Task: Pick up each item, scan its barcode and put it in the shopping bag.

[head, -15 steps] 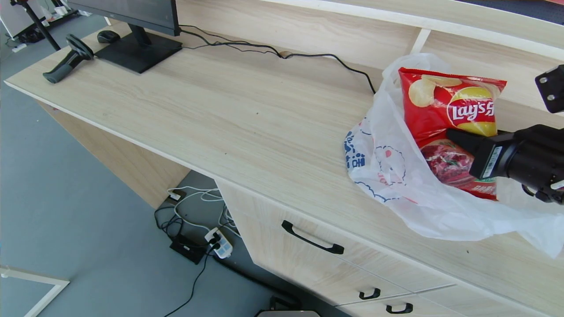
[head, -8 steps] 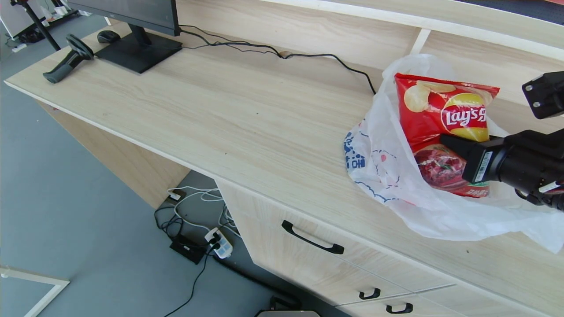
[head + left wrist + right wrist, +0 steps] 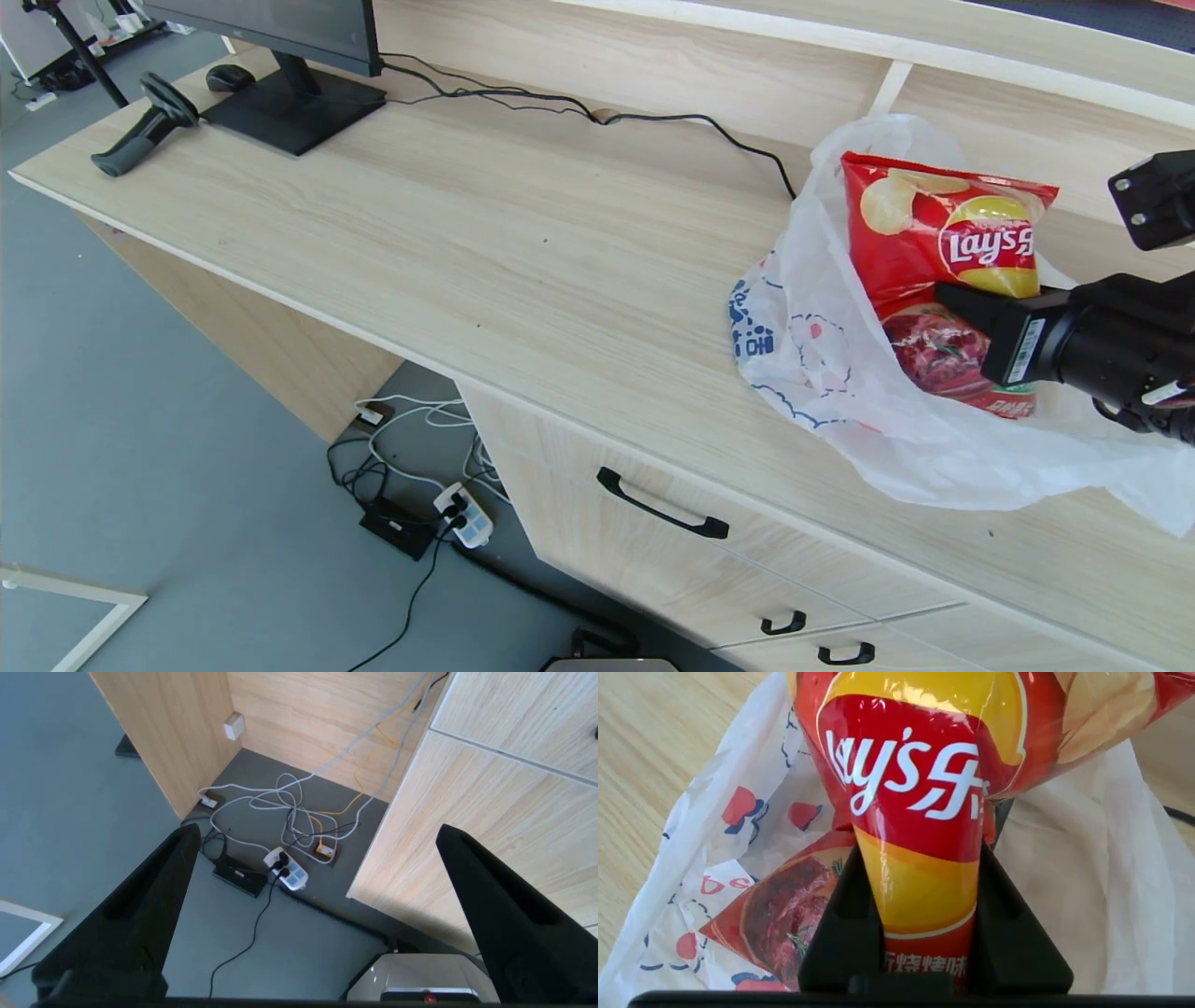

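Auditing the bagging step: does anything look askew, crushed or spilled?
The red crisp packet is pinched narrow at its waist by the right tool, its top sticking out of the white plastic shopping bag. Nothing spilled.

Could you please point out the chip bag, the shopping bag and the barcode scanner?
chip bag [image 3: 920,261], head view, its red upper front.
shopping bag [image 3: 812,364], head view, its printed side.
barcode scanner [image 3: 135,145], head view, its grey handle.

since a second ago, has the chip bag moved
Yes, slightly: the chip bag has dropped lower into the shopping bag, away from the shelf divider behind it.
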{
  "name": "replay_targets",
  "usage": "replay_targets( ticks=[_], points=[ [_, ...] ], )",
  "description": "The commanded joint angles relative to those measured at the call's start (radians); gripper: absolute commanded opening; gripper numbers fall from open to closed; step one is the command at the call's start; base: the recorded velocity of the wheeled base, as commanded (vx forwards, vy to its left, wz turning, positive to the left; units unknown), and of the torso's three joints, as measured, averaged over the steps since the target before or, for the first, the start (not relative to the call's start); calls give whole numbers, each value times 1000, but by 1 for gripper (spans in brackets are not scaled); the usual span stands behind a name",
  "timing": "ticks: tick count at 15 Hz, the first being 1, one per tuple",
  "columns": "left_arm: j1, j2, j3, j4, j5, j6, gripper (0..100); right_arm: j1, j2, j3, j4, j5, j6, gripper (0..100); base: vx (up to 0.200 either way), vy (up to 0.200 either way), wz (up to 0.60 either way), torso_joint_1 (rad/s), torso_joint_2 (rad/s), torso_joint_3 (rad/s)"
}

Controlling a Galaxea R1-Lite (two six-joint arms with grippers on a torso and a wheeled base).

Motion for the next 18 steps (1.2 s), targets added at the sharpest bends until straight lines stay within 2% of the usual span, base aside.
replay_targets(
  ticks=[1,8,11,14,15,16,17,18],
  points=[
    [0,2,0,-1,-1,1,100,-3,-1,6,0,0,0,100,0,0,0,0,0,0],
    [0,0,0,-1,-1,-2,100,-3,-48,26,-9,-6,39,100,0,0,0,0,0,0],
    [0,0,0,1,1,-3,100,-2,-160,31,-7,-6,34,100,0,0,0,0,0,0],
    [0,2,0,2,-1,-8,100,3,-404,184,3,-2,0,100,0,0,0,0,0,0],
    [2,2,0,1,1,-8,100,3,-562,325,32,1,0,100,0,0,0,0,0,0],
    [0,2,0,1,-1,-8,100,3,-622,381,52,1,0,100,0,0,0,0,0,0],
    [2,2,0,1,1,-8,100,14,-832,522,166,33,-16,100,0,0,0,0,0,0],
    [0,2,0,1,1,-7,100,15,-852,529,181,43,-21,100,0,0,0,0,0,0]
  ],
)
